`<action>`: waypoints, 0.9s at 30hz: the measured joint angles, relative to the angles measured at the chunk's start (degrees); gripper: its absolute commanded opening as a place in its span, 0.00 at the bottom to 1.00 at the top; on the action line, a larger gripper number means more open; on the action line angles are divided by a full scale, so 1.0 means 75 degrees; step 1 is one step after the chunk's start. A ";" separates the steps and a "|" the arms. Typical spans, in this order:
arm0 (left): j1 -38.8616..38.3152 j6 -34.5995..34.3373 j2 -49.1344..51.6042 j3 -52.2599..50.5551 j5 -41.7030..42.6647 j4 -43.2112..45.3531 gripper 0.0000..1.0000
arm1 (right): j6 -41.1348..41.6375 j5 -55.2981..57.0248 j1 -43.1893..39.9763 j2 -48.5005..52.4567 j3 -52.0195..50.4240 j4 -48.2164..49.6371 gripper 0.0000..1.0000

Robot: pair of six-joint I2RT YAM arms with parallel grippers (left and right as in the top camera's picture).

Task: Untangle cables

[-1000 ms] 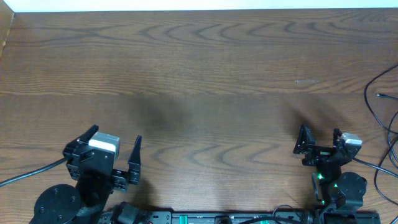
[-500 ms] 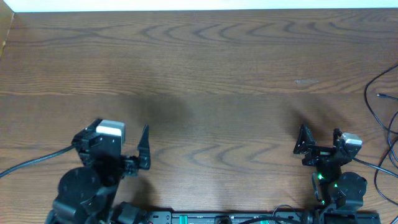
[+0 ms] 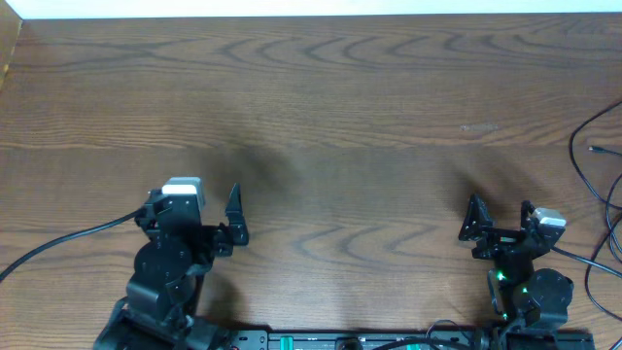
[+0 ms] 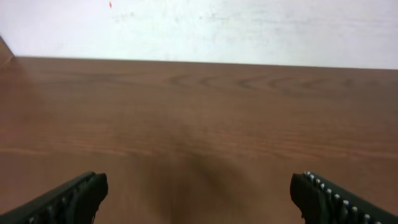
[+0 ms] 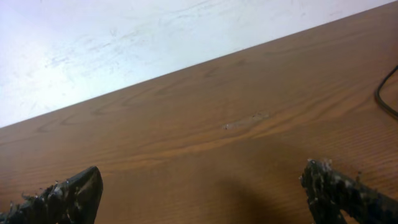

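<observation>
L gripper (image 3: pixel 194 198), R gripper (image 3: pixel 500 204) agape — cables (image 3: pixel 598 150) far rt.

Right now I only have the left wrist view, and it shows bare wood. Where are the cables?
Observer: Overhead, the cables lie at the table's far right edge, beyond the right end effector.
Operator: Is either end effector holding one?
Observer: No. The left end effector and the right one both stand open and empty.
Operator: Does the right wrist view catch any?
Observer: Only a cable bend at its right border.
</observation>
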 measured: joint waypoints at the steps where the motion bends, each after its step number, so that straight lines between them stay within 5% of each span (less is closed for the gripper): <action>1: 0.0000 0.0087 0.0000 -0.0128 -0.0003 0.0178 0.99 | 0.0000 0.0000 0.0000 0.0000 0.0000 0.0000 0.99; 16: 0.0114 0.0181 -0.0012 -0.2658 0.0248 0.4199 0.99 | 0.0000 0.0003 0.0000 -0.0003 0.0000 0.0003 0.99; 27: 0.2177 -0.0656 -0.0749 -0.4543 0.1702 0.7178 0.99 | 0.0000 0.0000 0.0000 -0.0003 0.0000 0.0003 0.99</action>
